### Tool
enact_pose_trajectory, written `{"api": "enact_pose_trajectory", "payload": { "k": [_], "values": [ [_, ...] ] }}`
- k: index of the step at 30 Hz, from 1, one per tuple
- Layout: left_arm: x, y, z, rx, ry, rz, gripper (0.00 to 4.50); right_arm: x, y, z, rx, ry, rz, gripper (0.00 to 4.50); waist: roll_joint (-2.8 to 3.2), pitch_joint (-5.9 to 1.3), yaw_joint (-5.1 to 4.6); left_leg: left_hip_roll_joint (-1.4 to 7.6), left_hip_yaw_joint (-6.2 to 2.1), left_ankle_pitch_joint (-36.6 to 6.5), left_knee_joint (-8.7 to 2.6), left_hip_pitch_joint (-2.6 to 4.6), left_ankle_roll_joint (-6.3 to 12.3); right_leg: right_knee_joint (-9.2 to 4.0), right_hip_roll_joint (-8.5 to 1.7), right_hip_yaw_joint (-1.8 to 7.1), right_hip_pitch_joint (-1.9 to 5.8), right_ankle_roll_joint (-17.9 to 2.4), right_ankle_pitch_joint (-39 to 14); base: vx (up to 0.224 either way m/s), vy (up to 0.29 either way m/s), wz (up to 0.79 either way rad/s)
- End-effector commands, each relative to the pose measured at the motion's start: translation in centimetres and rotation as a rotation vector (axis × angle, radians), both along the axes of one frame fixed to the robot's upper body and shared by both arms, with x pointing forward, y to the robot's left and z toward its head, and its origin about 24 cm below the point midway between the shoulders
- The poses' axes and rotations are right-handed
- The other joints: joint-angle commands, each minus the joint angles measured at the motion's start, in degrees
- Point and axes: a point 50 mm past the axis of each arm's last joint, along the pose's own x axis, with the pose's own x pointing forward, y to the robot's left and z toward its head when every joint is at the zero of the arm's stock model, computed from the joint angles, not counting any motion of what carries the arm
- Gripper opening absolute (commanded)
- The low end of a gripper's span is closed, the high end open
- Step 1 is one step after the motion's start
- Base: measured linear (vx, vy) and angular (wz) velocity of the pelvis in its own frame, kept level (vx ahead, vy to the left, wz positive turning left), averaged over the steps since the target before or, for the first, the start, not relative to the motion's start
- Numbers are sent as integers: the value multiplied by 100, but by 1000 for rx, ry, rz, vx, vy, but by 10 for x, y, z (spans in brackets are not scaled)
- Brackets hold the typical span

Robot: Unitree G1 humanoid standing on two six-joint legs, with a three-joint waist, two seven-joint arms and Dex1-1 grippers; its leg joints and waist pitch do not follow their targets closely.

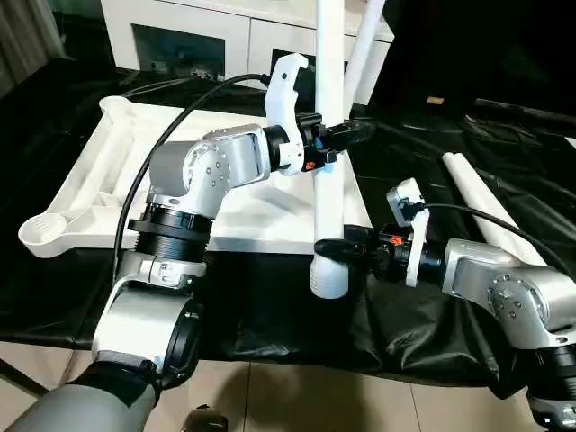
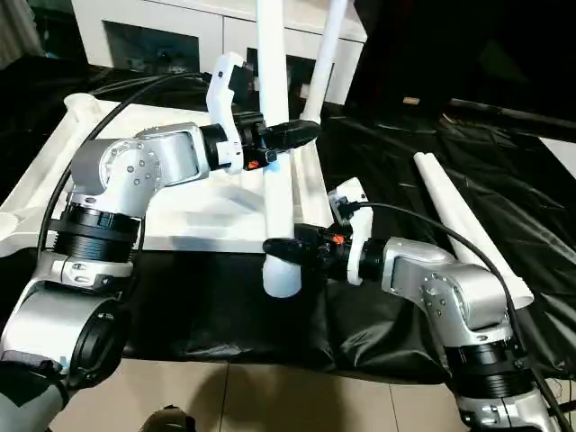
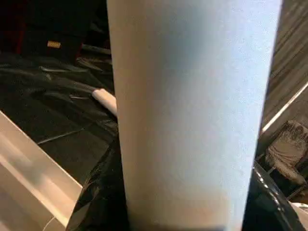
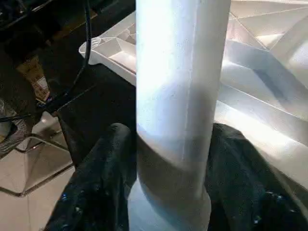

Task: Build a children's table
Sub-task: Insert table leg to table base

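Black plastic sheeting covers the work surface, and on it the white table top lies underside up. At its near edge one white leg is held upright, not seated in any socket. Left gripper clamps the leg mid-height; right gripper has its black fingers around it just above its lower end. Another leg lies loose to the right; an empty socket sits at the left corner.

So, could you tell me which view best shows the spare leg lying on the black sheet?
The right eye view: the spare leg lies along the black sheet in full. The left eye view shows it partly hidden by the right arm; the left wrist view catches its tip.
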Motion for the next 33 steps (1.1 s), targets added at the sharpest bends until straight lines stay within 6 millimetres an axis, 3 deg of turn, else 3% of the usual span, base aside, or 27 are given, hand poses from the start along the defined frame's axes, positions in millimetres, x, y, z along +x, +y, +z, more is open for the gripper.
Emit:
{"api": "enact_pose_trajectory", "payload": {
  "k": [1, 7, 9, 10, 12, 15, 16, 17, 18, 20, 23, 30, 33],
  "values": [
    [-4, -4, 12, -43, -46, -8, 172, -3, 7, -3, 24, 5, 36, 213, -37, -498, -24, 84, 20, -835, -356, 151, -256, -389, -284, 137, 230, -973, -534, 0, 0, 0],
    [-11, -5, 10, -69, -78, -62, 172, -6, 5, -2, 66, -3, 56, 183, -33, -501, -27, 88, 20, -815, -355, 147, -226, -381, -283, 136, 235, -1008, -450, 0, 0, 0],
    [-22, -6, 11, -99, -112, -169, 228, -9, 3, -1, 93, -6, 73, 182, -25, -499, -28, 86, 24, -823, -359, 146, -207, -382, -277, 136, 231, -1019, -459, 0, 0, 0],
    [-32, -6, 11, -152, -103, -286, 242, -12, 1, 1, 111, -7, 91, 182, -30, -499, -19, 80, 28, -829, -357, 147, -185, -379, -289, 135, 240, -1064, -488, 0, 0, 0],
    [-37, -5, 10, -167, -98, -341, 251, -14, 0, 1, 121, -7, 106, 181, -7, -497, -29, 92, 30, -887, -361, 159, -196, -367, -266, 130, 212, -1141, -439, 0, 0, 0],
    [-45, 0, 7, -167, -151, -425, 269, -18, -2, 4, 142, -9, 138, 181, -3, -473, -38, 98, 27, -1076, -389, 153, -224, -408, -274, 140, 210, -1044, -763, 0, 0, 0],
    [-47, 2, 7, -164, -180, -440, 284, -19, -3, 4, 146, -8, 145, 181, 27, -470, -39, 97, 17, -1167, -396, 167, -259, -428, -278, 140, 195, -992, -906, 0, 0, 0],
    [-52, 7, 2, -147, -208, -507, 288, -22, -6, 5, 146, -6, 178, 181, 10, -470, -46, 94, 13, -1226, -404, 163, -290, -445, -280, 141, 202, -919, -1046, 0, 0, 0],
    [-54, 10, 0, -136, -210, -531, 290, -24, -6, 5, 145, -6, 197, 181, 41, -474, -38, 108, 13, -1246, -409, 179, -322, -435, -281, 148, 192, -884, -1069, 0, 0, 0],
    [-55, 12, -2, -121, -207, -544, 290, -26, -7, 6, 145, -6, 214, 181, 28, -476, -54, 107, 7, -1250, -416, 166, -335, -428, -269, 144, 201, -872, -1022, 0, 0, 0],
    [-49, 15, -5, -68, -204, -495, 255, -27, -9, 7, 145, -6, 223, 181, 45, -475, -47, 110, 13, -1365, -409, 195, -369, -427, -281, 143, 162, -924, -1074, 0, 0, 0],
    [-37, 22, -8, -24, -219, -403, 204, -25, -14, 9, 133, -14, 227, 181, -1, -490, -40, 92, 24, -1136, -392, 165, -345, -398, -280, 140, 191, -935, -842, 0, 0, 0],
    [-33, 23, -9, -20, -219, -359, 197, -25, -13, 9, 124, -17, 228, 181, 8, -497, -39, 93, 27, -1071, -382, 164, -313, -387, -283, 138, 196, -987, -738, 0, 0, 0]
  ]
}}
